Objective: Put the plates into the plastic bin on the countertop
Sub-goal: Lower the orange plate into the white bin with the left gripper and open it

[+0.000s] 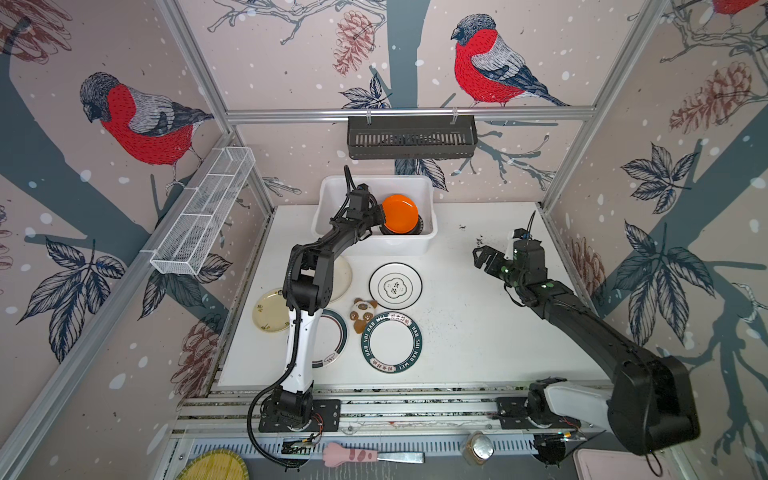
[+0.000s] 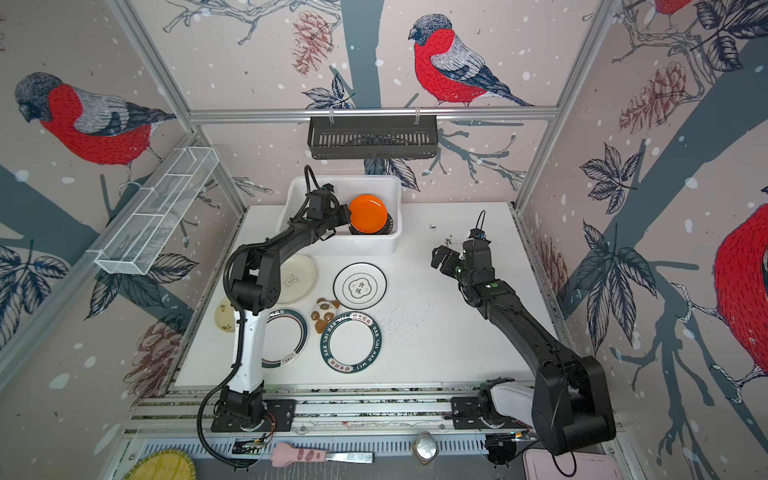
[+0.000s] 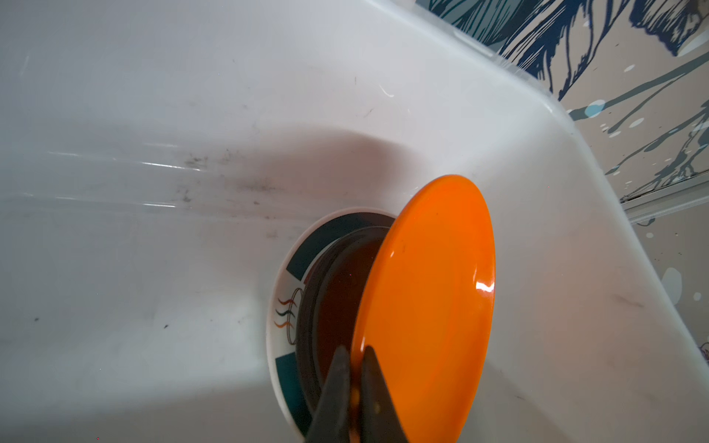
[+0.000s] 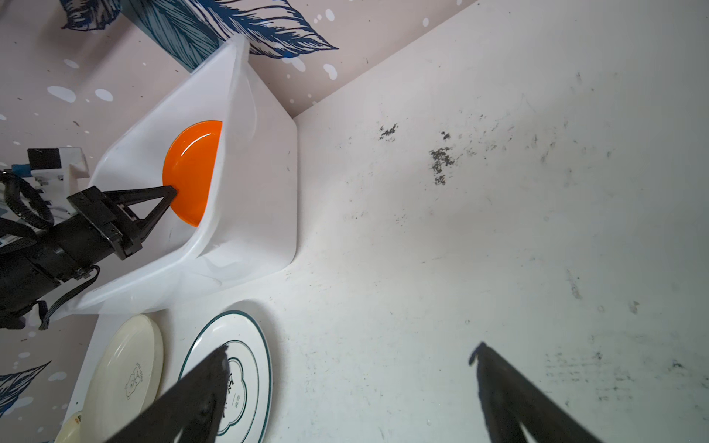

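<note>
Left gripper (image 3: 356, 354), jaws pinched on the rim of the orange plate (image 1: 400, 212), holds it tilted inside the plastic bin (image 1: 399, 247) above a dark plate (image 3: 337, 284) stacked on a teal-banded white plate (image 3: 286, 276) on the bin floor; whether the orange plate touches that stack cannot be told. Right gripper (image 4: 351, 347), jaws spread wide and empty, hangs above the countertop (image 1: 457, 332) to the right of the bin. A black-rimmed plate (image 1: 395, 286), further plates (image 1: 392, 341) and a panda toy (image 1: 364, 313) lie in front of the bin.
</note>
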Action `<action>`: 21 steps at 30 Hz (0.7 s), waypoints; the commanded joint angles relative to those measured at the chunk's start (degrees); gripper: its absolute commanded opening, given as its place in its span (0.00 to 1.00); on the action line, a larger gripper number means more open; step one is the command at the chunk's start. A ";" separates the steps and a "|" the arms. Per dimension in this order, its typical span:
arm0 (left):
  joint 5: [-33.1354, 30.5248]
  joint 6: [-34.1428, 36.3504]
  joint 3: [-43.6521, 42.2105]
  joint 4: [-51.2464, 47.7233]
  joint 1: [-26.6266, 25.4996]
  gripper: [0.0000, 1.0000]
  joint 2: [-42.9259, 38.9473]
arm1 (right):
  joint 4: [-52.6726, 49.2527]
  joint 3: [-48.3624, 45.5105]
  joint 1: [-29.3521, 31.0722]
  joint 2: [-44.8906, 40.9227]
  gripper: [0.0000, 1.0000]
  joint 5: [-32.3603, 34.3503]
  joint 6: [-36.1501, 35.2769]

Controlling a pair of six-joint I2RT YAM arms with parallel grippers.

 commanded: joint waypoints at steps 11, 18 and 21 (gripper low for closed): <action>3.90 0.60 7.40 -4.00 0.02 0.04 5.31 | 3.43 2.51 -0.45 6.78 1.00 -3.48 1.39; 4.18 0.93 7.52 -4.35 0.04 0.27 5.40 | 2.91 2.61 -0.71 7.17 1.00 -3.78 1.22; 4.60 1.61 7.36 -4.36 0.02 0.64 4.90 | 2.91 2.49 -0.80 7.04 1.00 -4.19 1.13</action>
